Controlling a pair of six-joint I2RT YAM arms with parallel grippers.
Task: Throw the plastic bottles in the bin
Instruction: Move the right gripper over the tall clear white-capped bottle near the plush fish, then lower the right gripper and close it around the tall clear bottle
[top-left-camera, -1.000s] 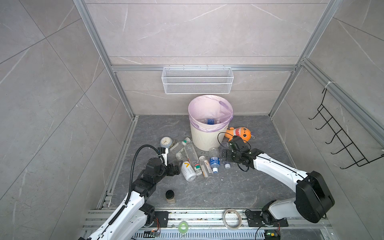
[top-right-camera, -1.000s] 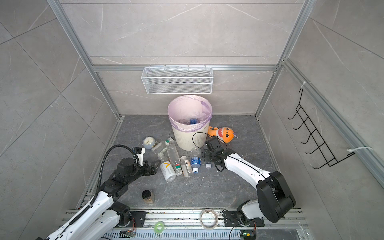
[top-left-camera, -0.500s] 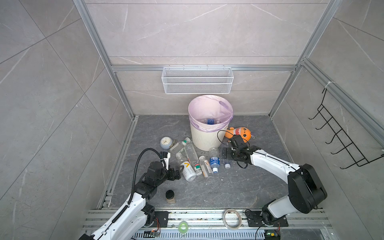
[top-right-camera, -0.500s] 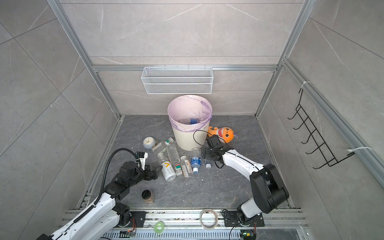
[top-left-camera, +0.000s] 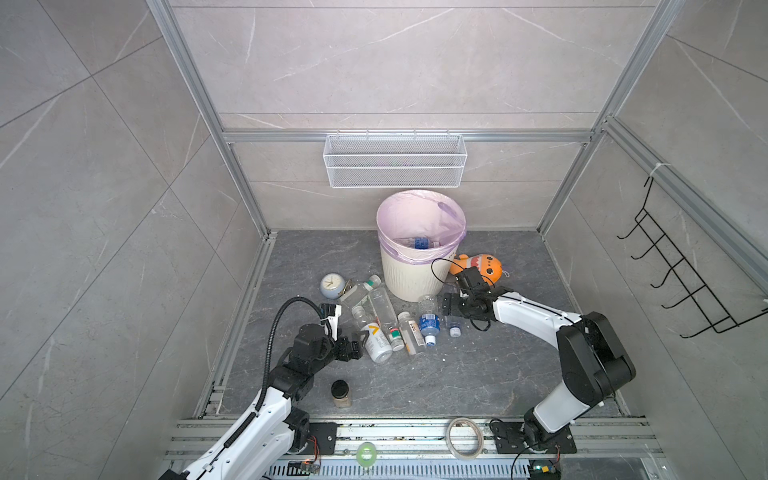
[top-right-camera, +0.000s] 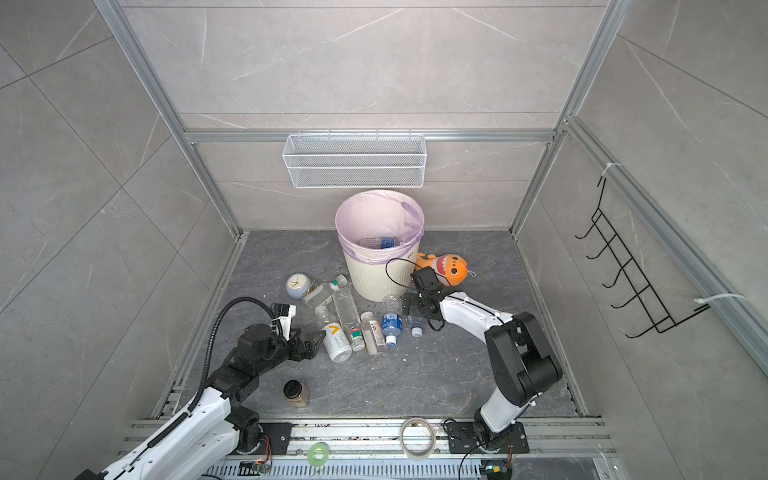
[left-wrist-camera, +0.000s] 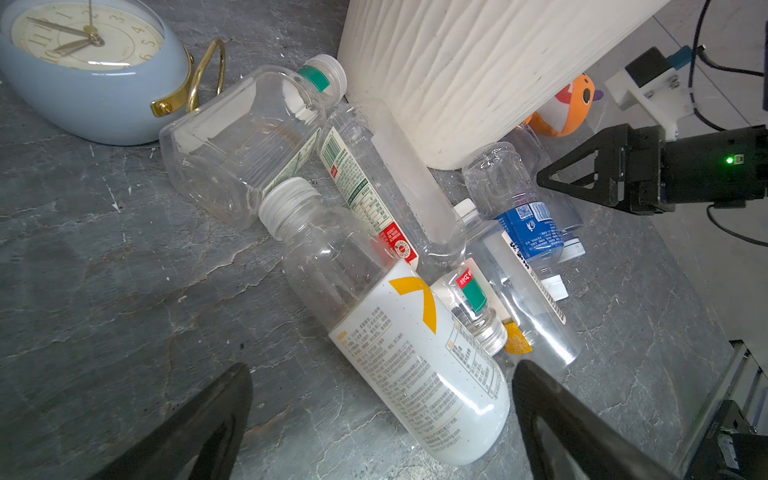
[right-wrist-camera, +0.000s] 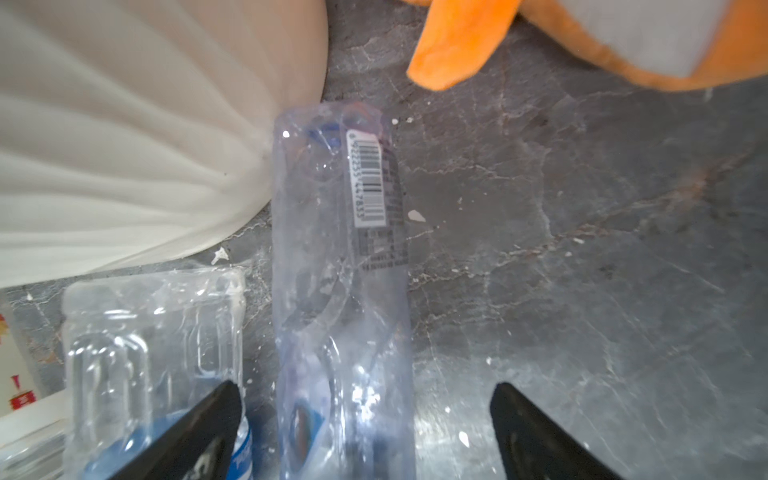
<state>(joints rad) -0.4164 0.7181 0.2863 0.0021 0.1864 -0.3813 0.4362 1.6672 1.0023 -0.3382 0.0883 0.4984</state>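
Note:
Several clear plastic bottles (top-left-camera: 384, 316) (top-right-camera: 347, 318) lie in a heap on the grey floor, left of and in front of the bin (top-left-camera: 409, 280) (top-right-camera: 370, 282). One blue-labelled bottle (top-left-camera: 422, 243) lies inside it. My left gripper (left-wrist-camera: 380, 399) (top-left-camera: 357, 347) is open, its fingers either side of the base of a white-and-yellow labelled bottle (left-wrist-camera: 415, 353), not touching it. My right gripper (right-wrist-camera: 365, 415) (top-left-camera: 446, 305) is open astride a crumpled clear bottle with a barcode (right-wrist-camera: 340, 291), with gaps on both sides; that bottle's far end rests against the bin's base.
A pale blue clock (top-left-camera: 332, 285) lies left of the heap. An orange plush toy (top-left-camera: 482, 264) sits right of the bin. A black-lidded jar (top-left-camera: 340, 392) stands near the front. A wire basket (top-left-camera: 395, 160) hangs on the back wall and a hook rack (top-left-camera: 681, 282) on the right wall.
My left gripper has shifted slightly back, toward the front edge, beside the white-and-yellow bottle. My right arm's elbow has swung inward while its gripper settled over the crumpled bottle by the bin.

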